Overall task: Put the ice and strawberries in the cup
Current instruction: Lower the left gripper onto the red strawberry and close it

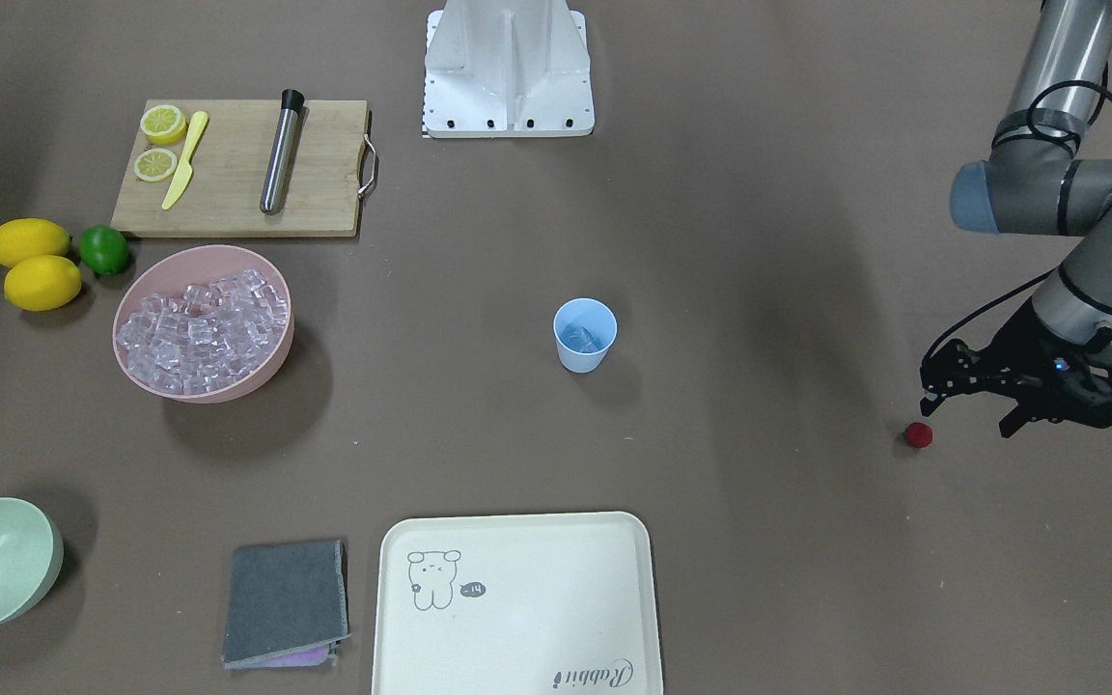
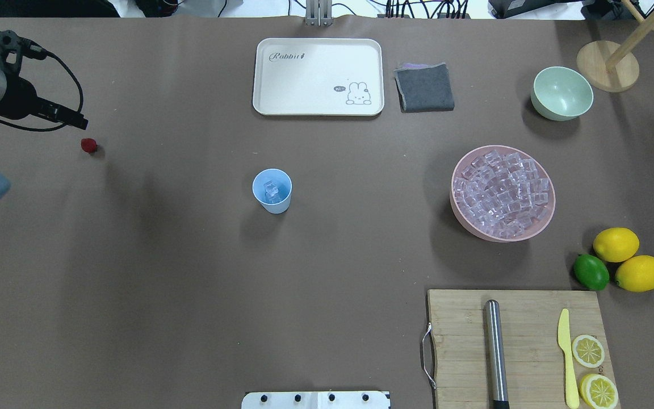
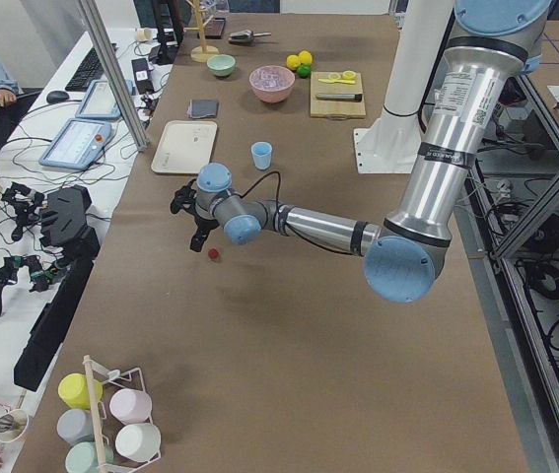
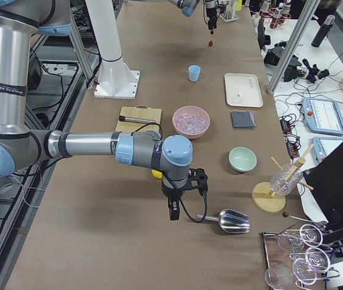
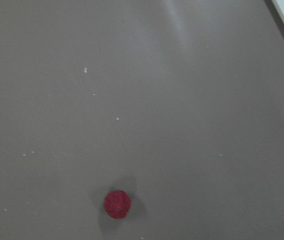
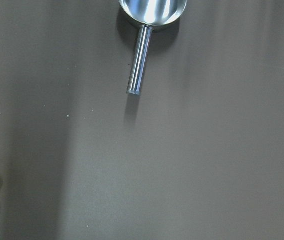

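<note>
Just beside the strawberry (image 1: 918, 434), the left gripper (image 1: 967, 415) hung low, jaws spread; the right gripper (image 4: 174, 208) pointed down, its jaws open too.

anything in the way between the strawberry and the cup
Nothing visible: only bare brown table lies between the small dark red strawberry and the light blue plastic cup.

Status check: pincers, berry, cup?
Left pincer open, just over berry, no contact. Right pincer by scoop, also open. Cup already holds ice. Nothing between berry and cup.
</note>
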`<state>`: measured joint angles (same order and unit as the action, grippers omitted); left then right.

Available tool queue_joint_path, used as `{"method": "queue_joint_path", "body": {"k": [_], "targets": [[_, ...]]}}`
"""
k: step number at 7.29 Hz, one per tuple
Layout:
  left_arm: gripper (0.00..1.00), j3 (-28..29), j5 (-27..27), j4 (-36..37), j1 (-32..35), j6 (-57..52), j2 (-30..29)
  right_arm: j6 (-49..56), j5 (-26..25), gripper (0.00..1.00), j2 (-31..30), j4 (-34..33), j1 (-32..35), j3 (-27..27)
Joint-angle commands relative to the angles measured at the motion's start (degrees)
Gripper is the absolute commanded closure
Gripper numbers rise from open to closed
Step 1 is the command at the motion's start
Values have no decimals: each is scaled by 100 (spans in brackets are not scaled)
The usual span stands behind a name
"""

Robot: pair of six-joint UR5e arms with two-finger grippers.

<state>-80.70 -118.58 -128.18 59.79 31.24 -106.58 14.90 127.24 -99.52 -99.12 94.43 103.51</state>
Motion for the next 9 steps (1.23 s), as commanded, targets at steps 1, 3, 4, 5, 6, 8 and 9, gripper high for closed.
{"method": "queue_joint_path", "body": {"k": [1, 3, 4, 5, 6, 8, 9], "targets": [[1, 518, 433, -529, -327, -21, -99, 4, 29, 1, -6, 42, 5, -24], [1, 845, 511, -779, -389, -22, -143, 4, 29, 1, 11, 51, 5, -77], [1, 855, 529, -787, -415, -13, -143, 4, 29, 1, 11, 51, 5, -77], [2, 820, 521, -788, -424, -4, -126, 4, 29, 1, 11, 51, 5, -77], [13, 811, 521, -866, -433, -4, -126, 4, 29, 1, 11, 51, 5, -77], [34, 846, 521, -902, -451, -13, -91, 4, 29, 1, 11, 51, 5, -77], [34, 855, 521, -902, -459, -13, -73, 4, 29, 1, 11, 51, 5, -77]]}}
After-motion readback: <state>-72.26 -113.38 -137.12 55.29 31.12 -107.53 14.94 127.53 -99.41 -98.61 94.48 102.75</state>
